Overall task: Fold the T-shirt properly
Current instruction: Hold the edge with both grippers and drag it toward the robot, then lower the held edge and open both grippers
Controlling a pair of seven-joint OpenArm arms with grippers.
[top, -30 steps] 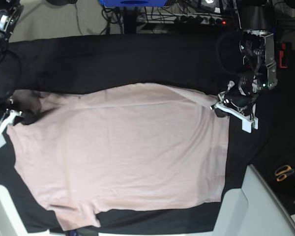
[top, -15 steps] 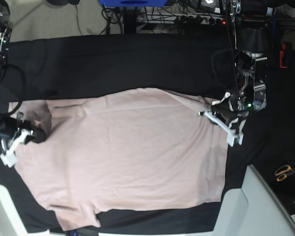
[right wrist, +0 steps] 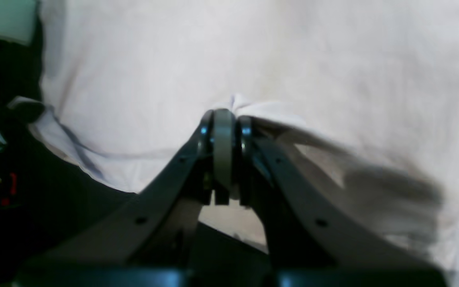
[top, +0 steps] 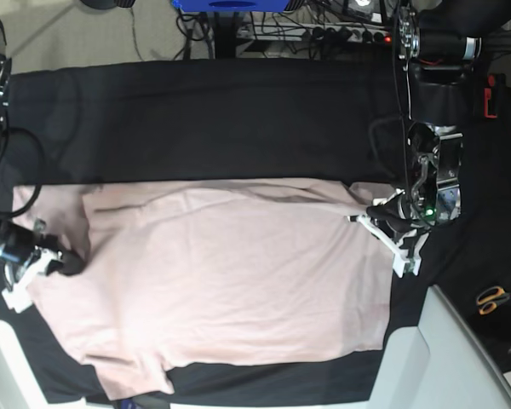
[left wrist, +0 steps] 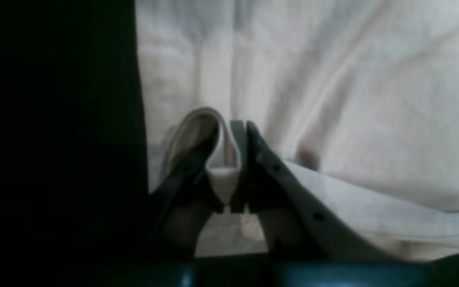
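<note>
- Fabric of the pale pink T-shirt (top: 230,281) is lying spread across the near half of the black cloth table cover (top: 213,119), reaching almost from the left edge to the right edge of the worktop.
- At the left edge, the right gripper (top: 36,262) is pinching a bunched corner of the shirt, its jaws pressed together on the cloth; the right wrist view is showing the fingers (right wrist: 223,135) closed with a small pink tuft gathered at the tips.
- Across the middle, the cloth is showing light wrinkles and a long crease running along its far side, where a strip seems doubled over; a sleeve is sticking out toward the near-left corner.
- At the right edge, the left gripper (top: 390,232) is clamping the shirt's far-right corner, a thin loop of fabric curling over one finger (left wrist: 197,135) in the left wrist view.
- Orange-handled scissors (top: 494,299) are lying near the right edge.
</note>
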